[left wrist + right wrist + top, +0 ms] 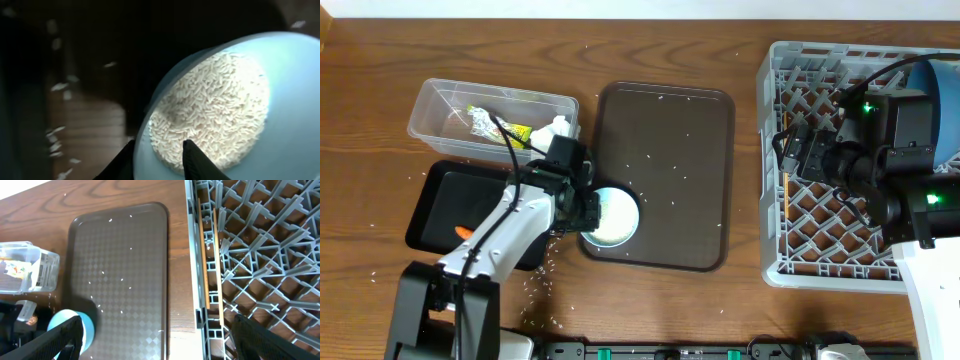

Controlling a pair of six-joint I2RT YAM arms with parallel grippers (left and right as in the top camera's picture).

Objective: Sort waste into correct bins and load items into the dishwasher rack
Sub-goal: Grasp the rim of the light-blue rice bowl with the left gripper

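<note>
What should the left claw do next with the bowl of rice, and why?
Probably close on the light-blue bowl's rim and shift it right, further onto the brown tray. The left claw's fingers straddle its rim, white rice is inside, and the black tray holds the carrot, while the clear tub holds wrapper and tissue.

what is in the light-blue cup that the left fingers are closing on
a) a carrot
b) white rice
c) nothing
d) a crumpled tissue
B: the left wrist view shows white rice heaped inside the light-blue cup, with the left fingers closing on its rim.
</note>
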